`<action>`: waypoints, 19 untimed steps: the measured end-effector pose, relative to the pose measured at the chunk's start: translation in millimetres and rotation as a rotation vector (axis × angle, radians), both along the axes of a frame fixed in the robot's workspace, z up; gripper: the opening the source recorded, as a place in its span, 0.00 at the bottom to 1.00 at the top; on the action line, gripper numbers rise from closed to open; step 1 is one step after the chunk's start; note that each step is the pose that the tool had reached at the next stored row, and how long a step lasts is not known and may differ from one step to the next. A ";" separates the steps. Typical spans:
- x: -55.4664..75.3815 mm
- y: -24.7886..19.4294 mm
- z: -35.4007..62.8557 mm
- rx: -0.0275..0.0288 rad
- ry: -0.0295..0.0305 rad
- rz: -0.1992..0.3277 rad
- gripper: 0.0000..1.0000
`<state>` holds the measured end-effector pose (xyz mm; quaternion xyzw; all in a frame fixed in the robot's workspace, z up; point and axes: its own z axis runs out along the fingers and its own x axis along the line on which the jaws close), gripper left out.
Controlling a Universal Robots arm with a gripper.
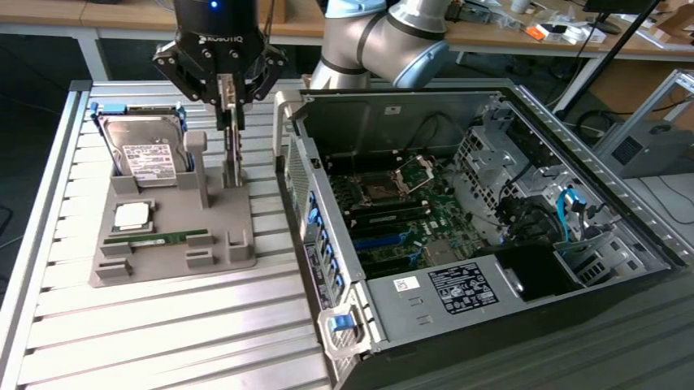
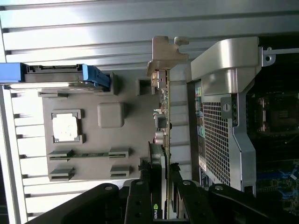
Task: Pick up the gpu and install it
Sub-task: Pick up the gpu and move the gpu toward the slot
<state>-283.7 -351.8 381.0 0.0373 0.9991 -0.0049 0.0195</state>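
Note:
The gpu (image 1: 231,154) stands on edge in a slot of the grey holder (image 1: 162,258), just left of the open computer case (image 1: 466,211) in the exterior view. My gripper (image 1: 229,110) hangs straight above it, its two fingers down over the card's upper part, one on each face. From the wrist the gpu (image 2: 164,112) runs edge-on as a thin olive line with small parts on it, and its near end sits between the black fingers (image 2: 140,191) of the gripper (image 2: 161,186). The card's lower edge still rests in the holder (image 2: 126,135).
On the same holder stand a silver hard drive (image 1: 146,154) in blue rails, a square processor chip (image 1: 132,215) and a narrow green memory stick (image 1: 162,240). The case's perforated rear wall (image 2: 219,140) is close beside the card. The motherboard (image 1: 401,219) lies exposed inside.

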 end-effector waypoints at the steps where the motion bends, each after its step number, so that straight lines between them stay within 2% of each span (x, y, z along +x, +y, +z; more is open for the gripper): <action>1: 0.0 0.0 1.5 0.0000 0.0000 0.000 0.27; 19: 0.0 0.0 21.1 0.0000 0.0000 0.000 0.27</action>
